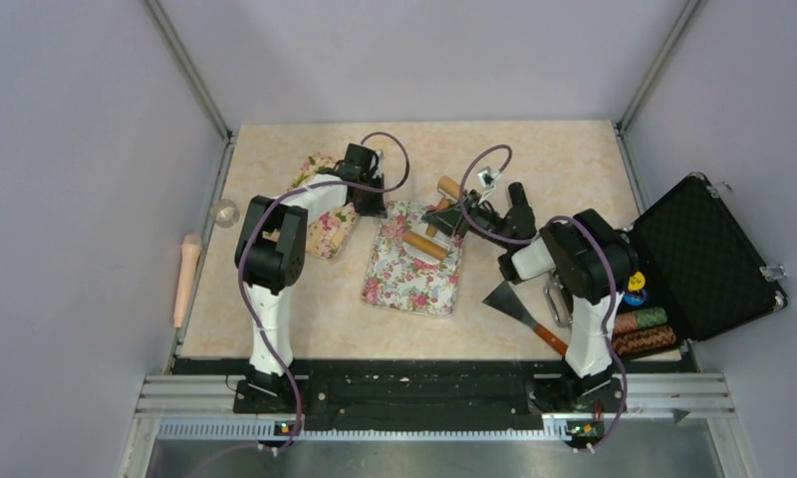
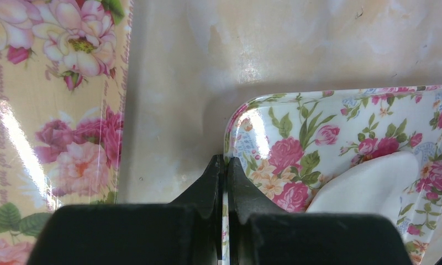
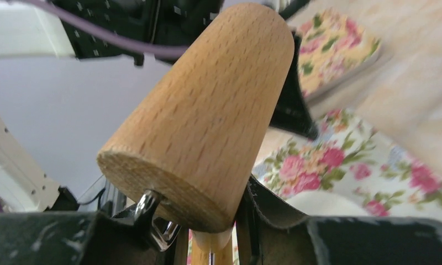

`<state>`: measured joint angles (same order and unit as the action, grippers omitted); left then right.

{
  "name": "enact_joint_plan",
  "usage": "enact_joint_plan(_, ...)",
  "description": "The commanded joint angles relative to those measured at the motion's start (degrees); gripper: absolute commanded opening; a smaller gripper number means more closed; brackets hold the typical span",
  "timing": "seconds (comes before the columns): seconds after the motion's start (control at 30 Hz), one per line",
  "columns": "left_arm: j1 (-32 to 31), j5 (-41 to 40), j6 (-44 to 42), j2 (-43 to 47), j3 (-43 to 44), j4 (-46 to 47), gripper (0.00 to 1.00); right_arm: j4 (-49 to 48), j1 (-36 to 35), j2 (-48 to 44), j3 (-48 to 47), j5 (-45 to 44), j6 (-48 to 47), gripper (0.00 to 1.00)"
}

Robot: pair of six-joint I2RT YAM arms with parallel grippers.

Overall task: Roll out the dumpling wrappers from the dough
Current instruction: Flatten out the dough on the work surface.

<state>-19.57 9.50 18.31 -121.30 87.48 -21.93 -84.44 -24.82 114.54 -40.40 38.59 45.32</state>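
The left gripper [image 2: 225, 176] has its fingers pressed together on the corner rim of the floral tray [image 2: 329, 118], pinning it to the table. The right gripper [image 3: 219, 72] is clamped on the wooden handle of the rolling pin [image 3: 208, 121], whose barrel lies across the tray in the top view.

The dumpling wrapper [image 2: 373, 185] is the white piece of dough lying on the tray floor, just inside the pinched corner. From the wrist views only its edge shows, so I cannot tell how round or thin it is.

To roll well, the left pinch should hold firm so the tray cannot slide. The pin should travel level, in light and even strokes across the dough, stopping short of the raised rim. Tilting the handle would likely thin one side only.

The tray holds the dough and the pin. A second floral tray [image 2: 42, 110] sits just beside it, and I cannot tell what it holds. An open black case [image 1: 708, 254] at the right edge carries patterned rolls [image 1: 642, 320].
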Motion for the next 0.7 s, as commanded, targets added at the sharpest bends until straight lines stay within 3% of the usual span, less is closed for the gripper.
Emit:
enact_joint_plan(0.0,0.0,-4.7,-0.6,-2.5,-1.6,-2.9,0.0,-5.8,2.3,-5.4,-0.9,-2.0,-0.7,0.0)
enact_joint_plan(0.37,-1.1,-5.2,-0.8,-1.6,-1.9,-2.5,0.0,9.2,-0.4,1.5,-1.1,-14.2,-16.5,0.0)
enact_joint_plan(0.67,-1.1,-4.8,-0.6,-1.2,-1.7,-2.8,0.0,10.3,-3.4,4.9,1.2,-14.2,-15.5,0.0)
